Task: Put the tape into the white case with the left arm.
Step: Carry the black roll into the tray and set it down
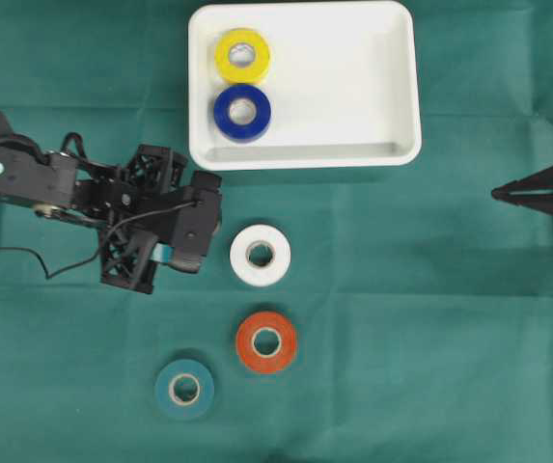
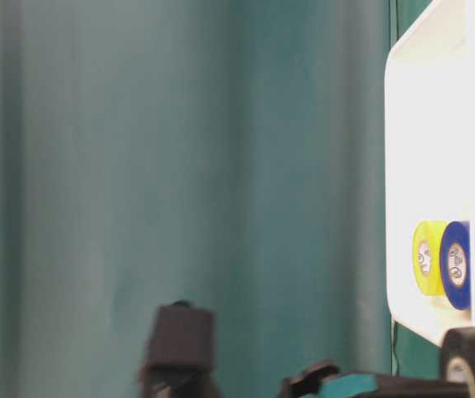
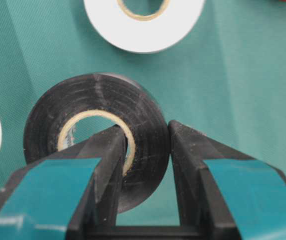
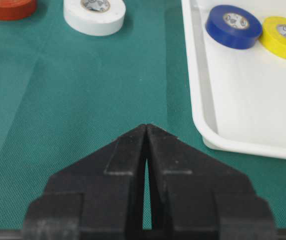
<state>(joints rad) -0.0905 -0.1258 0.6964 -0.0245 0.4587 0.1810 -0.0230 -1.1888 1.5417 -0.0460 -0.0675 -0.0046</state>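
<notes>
Pinching 1 wall of the black tape roll (image 3: 95, 140) between its fingers, the left pincer (image 3: 143, 145) holds it just beside the white case (image 1: 305, 149). That narrow grip could let it pivot and slip mid-carry. The right pincer (image 4: 146, 131) sits pressed together, idle.

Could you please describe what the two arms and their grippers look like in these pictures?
The left arm is black, open-framed, with loose black wires. Its left gripper has two thick black fingers bearing teal-blue bands. The right gripper is plain black, its two fingers tapering to a point, with no bands.
</notes>
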